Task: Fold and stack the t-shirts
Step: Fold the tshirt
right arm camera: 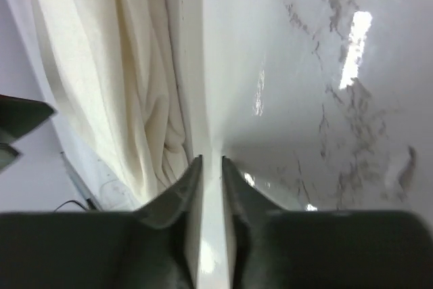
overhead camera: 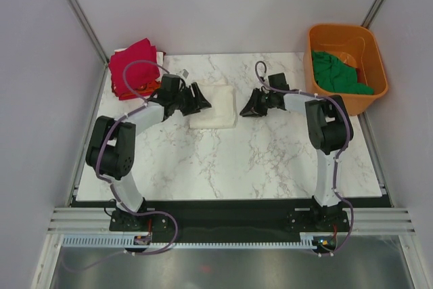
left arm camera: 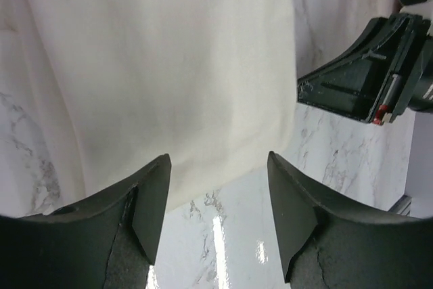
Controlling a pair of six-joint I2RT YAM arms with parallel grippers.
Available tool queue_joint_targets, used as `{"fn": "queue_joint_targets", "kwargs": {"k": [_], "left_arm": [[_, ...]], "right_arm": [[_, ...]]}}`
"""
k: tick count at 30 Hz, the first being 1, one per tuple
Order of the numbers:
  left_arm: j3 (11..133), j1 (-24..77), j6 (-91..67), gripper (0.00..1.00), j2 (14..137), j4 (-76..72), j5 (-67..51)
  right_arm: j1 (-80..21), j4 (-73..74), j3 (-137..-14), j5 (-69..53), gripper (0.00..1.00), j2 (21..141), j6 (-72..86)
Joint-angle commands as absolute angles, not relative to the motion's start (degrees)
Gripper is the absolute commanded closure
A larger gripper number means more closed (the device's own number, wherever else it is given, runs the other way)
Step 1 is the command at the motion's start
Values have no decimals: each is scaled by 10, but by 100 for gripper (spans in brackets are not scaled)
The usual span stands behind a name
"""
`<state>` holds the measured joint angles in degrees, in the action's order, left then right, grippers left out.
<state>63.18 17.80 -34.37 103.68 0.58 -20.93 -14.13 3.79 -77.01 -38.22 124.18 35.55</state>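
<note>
A folded cream-white t-shirt (overhead camera: pixel 213 105) lies on the marble table (overhead camera: pixel 230 160) between my two grippers. It fills the left wrist view (left arm camera: pixel 155 72) and lies left of the fingers in the right wrist view (right arm camera: pixel 115 79). My left gripper (overhead camera: pixel 201 99) (left arm camera: pixel 216 160) is open and empty at the shirt's left edge. My right gripper (overhead camera: pixel 245 109) (right arm camera: pixel 212 160) is shut to a thin slit just right of the shirt and holds nothing that I can see. A crimson red shirt (overhead camera: pixel 132 67) lies folded at the back left corner. A dark green shirt (overhead camera: pixel 336 76) lies in the orange tub (overhead camera: pixel 365 38).
The orange plastic tub stands off the table's back right corner. The right gripper's fingers show in the left wrist view (left arm camera: pixel 358 86). A strip of orange-red cloth (overhead camera: pixel 144 89) shows under the crimson shirt. Grey walls enclose the table on three sides.
</note>
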Motion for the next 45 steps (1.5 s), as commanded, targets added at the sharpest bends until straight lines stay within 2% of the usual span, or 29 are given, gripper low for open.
{"fn": "queue_joint_targets", "kwargs": {"k": [1,2,3,6,23,34,45], "left_arm": [[684,157,-326,33,979,28,-182],[681,143,-326,33,976,28,-182],[676,135,-326,33,963,28,-182],[657,120,-326,33,953,28,-182],[673,68,-326,33,1097,28,-182],[690,73,-326,33,1130,28,-182],[741,120,-326,33,1213,28,-182]], "right_arm": [[-148,161,-820,-280,71,1159,278],[-147,170,-823,-275,61,1150,273],[-148,184,-827,-270,48,1141,271],[-149,193,-816,-262,41,1115,269],[-182,234,-782,-269,39,1041,256],[-182,244,-787,-267,38,1020,251],[-182,244,-780,-272,38,1006,246]]}}
